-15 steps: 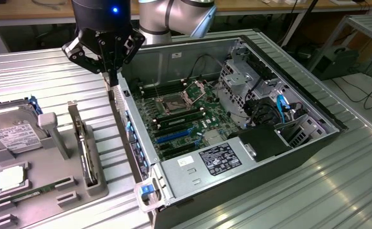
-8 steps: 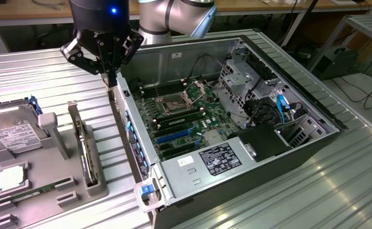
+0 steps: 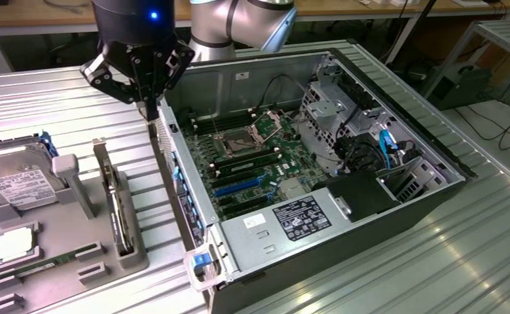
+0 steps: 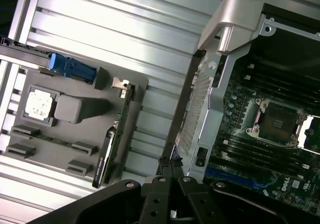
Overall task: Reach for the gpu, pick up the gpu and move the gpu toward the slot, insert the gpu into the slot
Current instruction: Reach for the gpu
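Observation:
The gpu (image 3: 118, 199) stands on edge in a grey holder (image 3: 71, 216) on the exterior view's left, its silver bracket at the far end. In the wrist view the gpu (image 4: 112, 144) is a thin dark card in that same holder (image 4: 75, 111). My gripper (image 3: 152, 112) hangs shut with nothing in it, above the metal table between the holder and the open computer case, apart from the card. Its fingertips (image 4: 170, 165) meet over the case's rear wall. The slot (image 3: 237, 187) is a blue strip on the green motherboard; the slot (image 4: 235, 180) lies well away from my fingers.
A hard drive (image 3: 14, 183), a square processor chip (image 3: 14, 245) and a green memory stick (image 3: 36, 267) sit in the grey holder. The open case (image 3: 429, 150) has tall walls, cables, a drive cage and a labelled power supply (image 3: 303, 219). A processor socket (image 4: 277, 124) lies open.

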Motion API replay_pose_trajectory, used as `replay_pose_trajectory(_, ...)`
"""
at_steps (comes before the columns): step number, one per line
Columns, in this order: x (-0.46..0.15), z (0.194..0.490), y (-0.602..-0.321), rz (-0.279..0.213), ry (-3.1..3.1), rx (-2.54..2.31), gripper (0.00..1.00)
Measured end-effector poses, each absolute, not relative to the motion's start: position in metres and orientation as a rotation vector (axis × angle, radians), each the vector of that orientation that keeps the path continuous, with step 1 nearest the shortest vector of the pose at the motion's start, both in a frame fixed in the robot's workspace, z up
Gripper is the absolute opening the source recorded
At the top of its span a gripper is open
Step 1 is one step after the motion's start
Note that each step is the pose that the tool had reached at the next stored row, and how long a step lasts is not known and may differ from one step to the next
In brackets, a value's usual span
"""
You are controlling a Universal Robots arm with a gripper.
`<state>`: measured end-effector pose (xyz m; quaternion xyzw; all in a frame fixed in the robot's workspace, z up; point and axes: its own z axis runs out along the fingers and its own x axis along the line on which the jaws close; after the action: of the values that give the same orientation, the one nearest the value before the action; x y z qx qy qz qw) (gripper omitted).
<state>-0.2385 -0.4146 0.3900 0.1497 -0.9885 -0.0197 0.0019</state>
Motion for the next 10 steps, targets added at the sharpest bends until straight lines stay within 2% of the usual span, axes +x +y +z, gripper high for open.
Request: replay_pose_trajectory(10,-0.2448,0.3896,-0.4176,-0.062,-3.097,0.490,0.11)
